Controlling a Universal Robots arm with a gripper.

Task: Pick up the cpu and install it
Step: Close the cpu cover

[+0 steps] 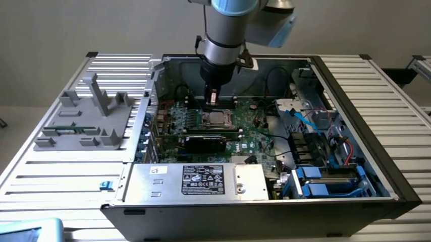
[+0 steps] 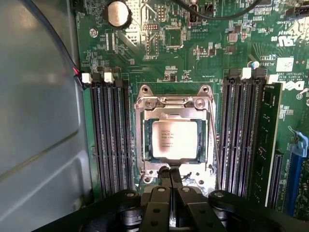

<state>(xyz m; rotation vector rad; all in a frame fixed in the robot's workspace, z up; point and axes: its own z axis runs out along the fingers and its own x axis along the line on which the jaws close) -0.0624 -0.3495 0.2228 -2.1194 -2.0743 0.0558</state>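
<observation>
Silver-grey cpu (image 1: pixel 215 119) in the exterior view lies flat on the motherboard (image 1: pixel 255 132), at twelve o'clock of the black card (image 1: pixel 209 142), the claw (image 1: pixel 213 101) just above. Wrist view: cpu (image 2: pixel 175 140) seated inside the socket frame (image 2: pixel 171 102); claw (image 2: pixel 170 174) pressed together, empty, beside it. Placement judged done.

Silver arm (image 1: pixel 221 50) with pale-blue joint caps (image 1: pixel 275 29) (black cable (image 1: pixel 204 22) alongside) and a black hand (image 2: pixel 170 173).

I get soft, even light across the table (image 1: pixel 377 85); inside the case (image 1: pixel 269 217) it's dimmer, and the chip (image 2: pixel 175 140) glares pale on top.
</observation>
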